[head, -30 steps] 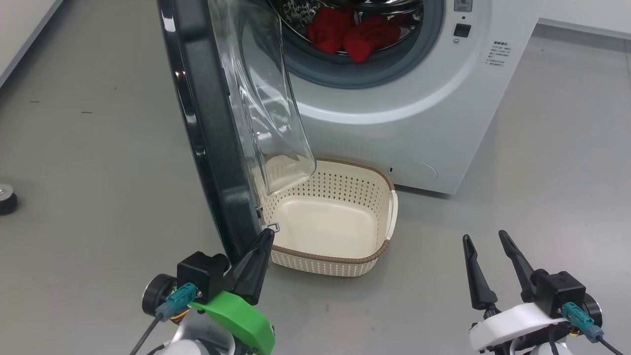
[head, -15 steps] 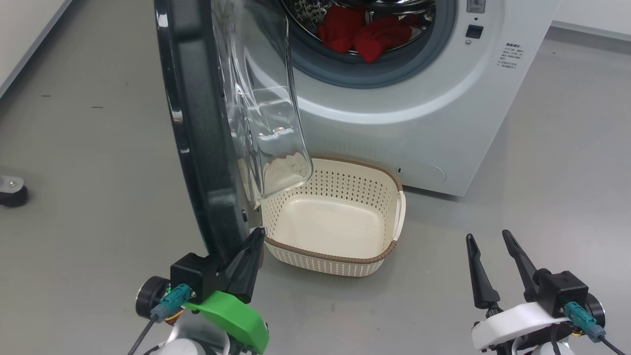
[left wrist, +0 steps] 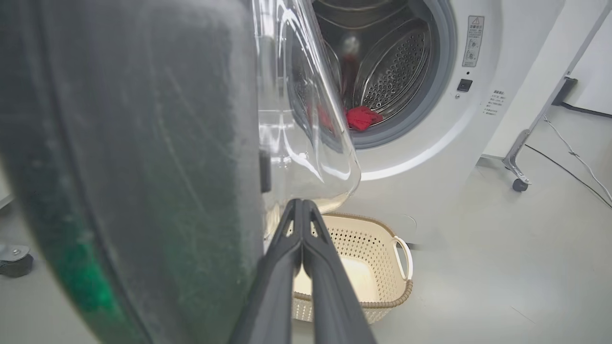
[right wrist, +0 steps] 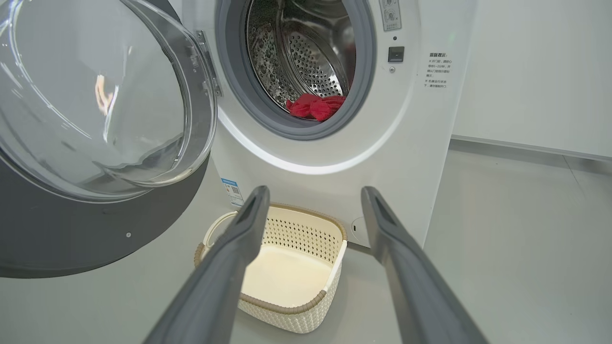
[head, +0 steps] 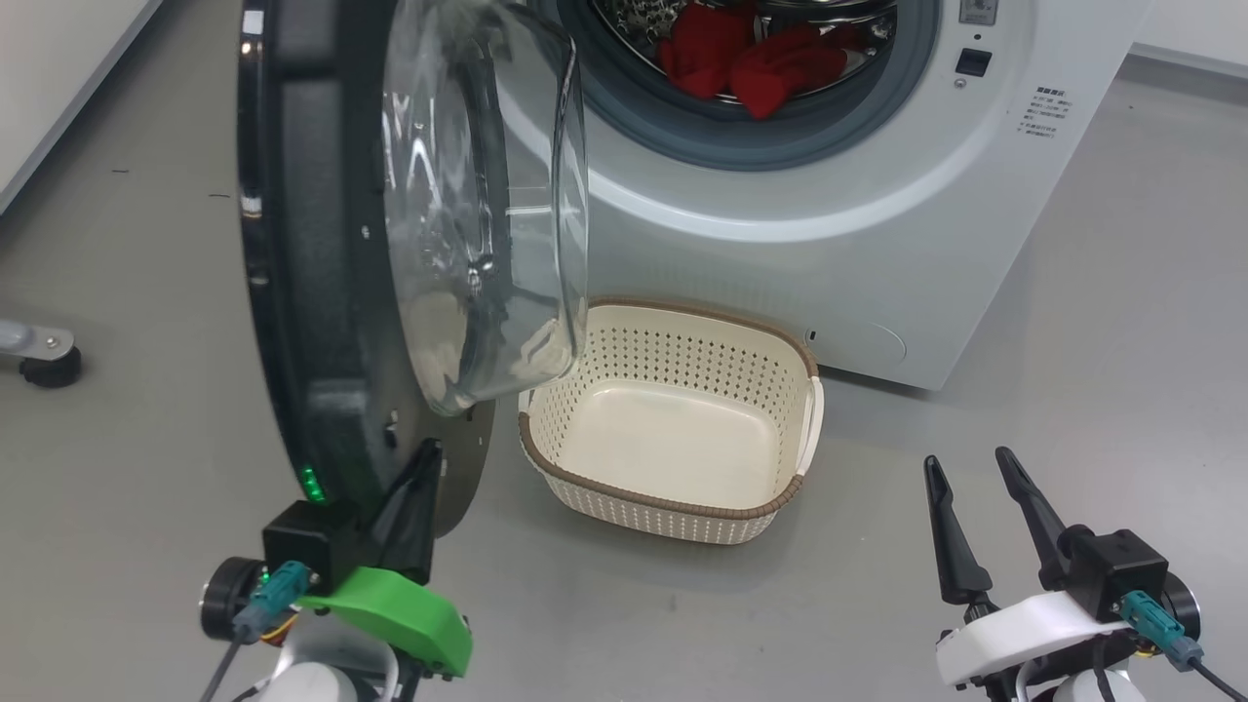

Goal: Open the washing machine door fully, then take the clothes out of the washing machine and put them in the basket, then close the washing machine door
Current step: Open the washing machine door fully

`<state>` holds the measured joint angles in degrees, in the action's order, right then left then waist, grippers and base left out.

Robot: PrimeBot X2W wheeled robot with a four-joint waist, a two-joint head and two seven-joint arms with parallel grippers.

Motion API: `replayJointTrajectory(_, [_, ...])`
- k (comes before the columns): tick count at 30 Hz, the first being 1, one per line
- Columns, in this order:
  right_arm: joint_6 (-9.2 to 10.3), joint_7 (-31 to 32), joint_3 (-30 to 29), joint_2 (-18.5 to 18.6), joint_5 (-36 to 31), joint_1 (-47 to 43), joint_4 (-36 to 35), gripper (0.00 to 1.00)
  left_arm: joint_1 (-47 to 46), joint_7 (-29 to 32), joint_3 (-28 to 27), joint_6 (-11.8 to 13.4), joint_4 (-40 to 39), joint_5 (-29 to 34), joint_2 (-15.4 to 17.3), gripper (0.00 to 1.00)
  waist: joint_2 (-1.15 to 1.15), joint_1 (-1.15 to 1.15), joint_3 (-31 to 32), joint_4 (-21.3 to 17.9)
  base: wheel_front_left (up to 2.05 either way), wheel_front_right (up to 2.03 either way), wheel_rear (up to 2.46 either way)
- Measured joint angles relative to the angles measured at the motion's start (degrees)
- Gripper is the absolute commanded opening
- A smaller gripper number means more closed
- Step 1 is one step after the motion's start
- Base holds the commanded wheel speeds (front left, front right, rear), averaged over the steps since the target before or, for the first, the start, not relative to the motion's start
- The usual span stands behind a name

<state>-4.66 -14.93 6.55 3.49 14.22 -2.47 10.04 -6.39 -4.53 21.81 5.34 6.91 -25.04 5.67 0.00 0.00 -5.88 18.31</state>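
Note:
The washing machine [head: 780,263] stands with its door [head: 302,292] swung wide to the left, the clear glass bowl facing right. Red clothes [head: 751,63] lie at the drum's front lip, also seen as clothes [right wrist: 315,106] and clothes [left wrist: 362,118]. The cream basket [head: 663,502] sits empty on the floor in front of the machine. My left gripper [head: 427,450] is shut, its tip against the door's inner face near the lower rim. In the left wrist view the left gripper [left wrist: 299,203] lies beside the door [left wrist: 143,143]. My right gripper [head: 967,460] stands open with nothing in it, right of the basket.
A grey caster foot [head: 44,356] sits on the floor at the far left. A stand leg with a caster [left wrist: 519,177] and a cable [left wrist: 573,162] lie right of the machine. Bare grey floor surrounds the basket [right wrist: 287,306].
The door has swung further open to the left, and my shut left gripper has moved left with it. The head camera has shifted. The right gripper has held still.

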Motion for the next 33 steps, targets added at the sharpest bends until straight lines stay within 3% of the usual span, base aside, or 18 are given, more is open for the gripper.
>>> replayJointTrajectory(16, [-0.58,0.00,-0.23,-0.09,-0.67,0.69,0.07,1.00,-0.44,-4.65,-7.89,0.64,5.44,-1.04,0.49,0.00,0.00,0.00,-0.86,-0.01,0.00,0.00,0.00])
replayJointTrajectory(33, [-0.81,0.00,-1.57,0.12,-1.78,1.94,-0.47,1.00,-6.69,-7.79,-15.63,0.90,11.61,-2.80,1.33,0.00,0.00,0.00,-3.91,-0.55,0.00,0.00,0.00])
